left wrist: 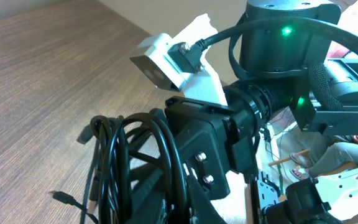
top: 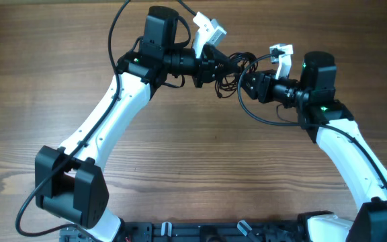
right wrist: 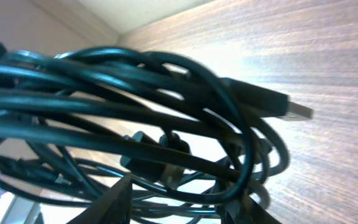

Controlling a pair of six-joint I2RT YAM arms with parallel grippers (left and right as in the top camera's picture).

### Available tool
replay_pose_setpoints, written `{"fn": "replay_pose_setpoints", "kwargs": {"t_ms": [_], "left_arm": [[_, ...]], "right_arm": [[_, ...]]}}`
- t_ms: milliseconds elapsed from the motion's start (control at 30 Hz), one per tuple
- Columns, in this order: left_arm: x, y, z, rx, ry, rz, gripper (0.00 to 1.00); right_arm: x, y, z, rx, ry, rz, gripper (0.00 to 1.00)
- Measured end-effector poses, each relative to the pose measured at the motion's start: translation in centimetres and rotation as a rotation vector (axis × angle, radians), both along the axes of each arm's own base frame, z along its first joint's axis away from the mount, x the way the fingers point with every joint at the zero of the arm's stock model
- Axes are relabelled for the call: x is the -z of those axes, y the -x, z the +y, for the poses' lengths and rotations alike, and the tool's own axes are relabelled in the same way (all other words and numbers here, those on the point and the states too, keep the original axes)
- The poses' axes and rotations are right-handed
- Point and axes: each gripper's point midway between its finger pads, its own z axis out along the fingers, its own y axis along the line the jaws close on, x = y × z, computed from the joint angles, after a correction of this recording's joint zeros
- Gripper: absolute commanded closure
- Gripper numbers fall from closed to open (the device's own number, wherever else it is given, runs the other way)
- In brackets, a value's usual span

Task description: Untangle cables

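Wood-grain surface point(top: 200, 168) filling the overhead view, crossed by two white-and-black arms bent inward from the near edge and meeting at the far side. Left arm point(top: 113, 114) reaching in from the left, right arm point(top: 341, 141) from the right, tips almost nose to nose. Strung between them, held clear of the surface: the cables point(top: 232, 72), a small dark snarl of thin black cords looped over and through one another. Left claw point(top: 215, 69) clenched on the left end of the bundle, cords rising in tall arcs just ahead of its wrist camera. Right claw point(top: 246, 82) pressed up against the bundle's other side, fingers point(right wrist: 107, 205) standing apart with strands lying across the gap; impossible to tell whether gripping or merely touching. Close up from the right wrist, glossy cords stacked in overlapping ovals, with a flat metal-tipped plug point(right wrist: 294, 111) jutting out to the right above the wood. From the left wrist, a smaller plug end point(left wrist: 64, 198) dangling low at the left of the loops. Any markings on plugs or housings too small or blurred to read.
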Motion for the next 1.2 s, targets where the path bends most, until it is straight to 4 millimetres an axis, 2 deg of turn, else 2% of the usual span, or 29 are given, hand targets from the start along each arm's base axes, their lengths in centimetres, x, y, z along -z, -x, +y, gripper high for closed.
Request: {"fn": "replay_pose_setpoints", "kwargs": {"t_ms": [300, 333, 367, 400, 433, 567, 700, 767, 800, 833, 867, 900, 1033, 1200], "left_arm": [[-0.1, 0.2, -0.1, 0.009, 0.006, 0.009, 0.91], [-0.1, 0.3, -0.2, 0.012, 0.006, 0.009, 0.91], [-0.1, 0.4, -0.3, 0.015, 0.006, 0.009, 0.91], [-0.1, 0.5, -0.5, 0.020, 0.006, 0.009, 0.91], [-0.1, 0.8, -0.7, 0.026, 0.006, 0.009, 0.91], [-0.1, 1.2, -1.1, 0.040, 0.008, 0.010, 0.90], [0.0, 0.7, -0.8, 0.017, -0.002, 0.006, 0.91], [0.3, 0.0, -0.4, -0.013, -0.016, 0.003, 0.83], [0.4, -0.4, -0.2, -0.032, -0.024, -0.001, 0.70], [0.7, -1.0, 0.1, -0.065, -0.040, -0.001, 0.52], [0.9, -1.6, 0.4, -0.094, -0.057, -0.013, 0.38], [1.2, -2.2, 0.7, -0.126, -0.075, -0.015, 0.00], [2.8, -4.3, 2.2, -0.271, -0.171, -0.005, 0.00], [4.6, -4.5, 3.3, -0.333, -0.251, 0.042, 0.00]], "right_arm": [[-1.3, -1.4, -0.4, 0.063, -0.028, -0.042, 0.56], [-1.3, -1.5, -0.4, 0.070, -0.030, -0.036, 0.59], [-1.3, -1.5, -0.5, 0.074, -0.029, -0.036, 0.67], [-1.2, -1.6, -0.6, 0.083, -0.029, -0.031, 0.84], [-1.2, -1.7, -0.7, 0.093, -0.028, -0.028, 0.93], [-1.0, -2.0, -1.1, 0.130, -0.026, -0.013, 0.95], [-0.9, -2.1, -1.2, 0.140, -0.025, -0.003, 0.95], [-0.7, -2.0, -1.2, 0.143, -0.023, 0.005, 0.95], [-0.6, -2.0, -1.3, 0.147, -0.020, 0.012, 0.95], [-0.3, -1.9, -1.4, 0.154, -0.014, 0.024, 0.95], [0.0, -1.9, -1.5, 0.162, -0.009, 0.036, 0.96], [0.3, -1.8, -1.6, 0.169, -0.002, 0.051, 0.95], [1.0, -1.8, -2.2, 0.197, 0.017, 0.076, 0.95], [0.9, -2.1, -2.6, 0.213, 0.015, 0.068, 0.95]]}}
